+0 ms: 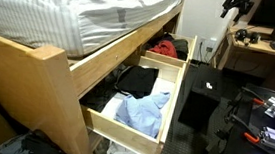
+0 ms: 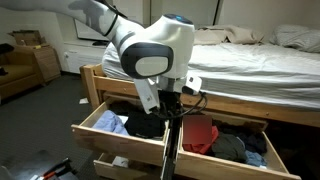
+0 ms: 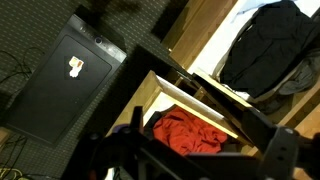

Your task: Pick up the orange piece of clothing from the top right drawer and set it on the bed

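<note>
The orange piece of clothing sits in the drawer — wrist view clearest.

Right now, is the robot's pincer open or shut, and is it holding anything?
Pincer: looks open, holding nothing. The orange piece of clothing lies in the top right drawer beneath it.

Your arm: white links, entering from the upper left of the frame in an exterior view and bent at a bulky joint near centre. Your wrist: pointing straight down. Your tool: black, hanging just below centre. Fingers: dark, spread wide along the wrist view's lower edge.
</note>
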You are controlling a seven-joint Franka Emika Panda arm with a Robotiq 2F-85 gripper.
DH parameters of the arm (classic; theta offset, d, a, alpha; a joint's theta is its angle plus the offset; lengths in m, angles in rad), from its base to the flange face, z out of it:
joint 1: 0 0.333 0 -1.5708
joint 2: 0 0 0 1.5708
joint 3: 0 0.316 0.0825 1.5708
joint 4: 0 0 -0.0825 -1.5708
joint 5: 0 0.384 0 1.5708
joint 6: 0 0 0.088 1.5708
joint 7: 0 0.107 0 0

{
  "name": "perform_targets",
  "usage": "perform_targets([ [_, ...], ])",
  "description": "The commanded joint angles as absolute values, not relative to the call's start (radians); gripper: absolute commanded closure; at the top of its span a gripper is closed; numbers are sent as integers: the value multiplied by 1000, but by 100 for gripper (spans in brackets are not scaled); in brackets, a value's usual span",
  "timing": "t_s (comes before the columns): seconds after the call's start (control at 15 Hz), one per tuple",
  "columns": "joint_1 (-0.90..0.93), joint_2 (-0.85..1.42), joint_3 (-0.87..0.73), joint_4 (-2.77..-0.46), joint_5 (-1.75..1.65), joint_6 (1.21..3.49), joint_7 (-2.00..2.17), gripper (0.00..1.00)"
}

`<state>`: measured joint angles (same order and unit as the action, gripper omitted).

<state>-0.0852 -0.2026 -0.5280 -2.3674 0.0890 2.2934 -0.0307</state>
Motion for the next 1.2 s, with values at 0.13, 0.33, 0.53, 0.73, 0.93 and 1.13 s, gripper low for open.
perform_targets([
  [0.13,-119,-134,-463,-2344,292,2203,-393,0],
  [0.33,-132,-63,-436,-2303,325,2113,-535,0],
  [0.53,-167,60,-375,-2231,159,2205,-344,0],
  [0.73,-205,201,-359,-2116,46,2291,-218,0],
  [0.93,-241,341,-366,-1997,-39,2414,-99,0],
  [1.13,-275,465,-370,-1909,-68,2606,-4,0],
])
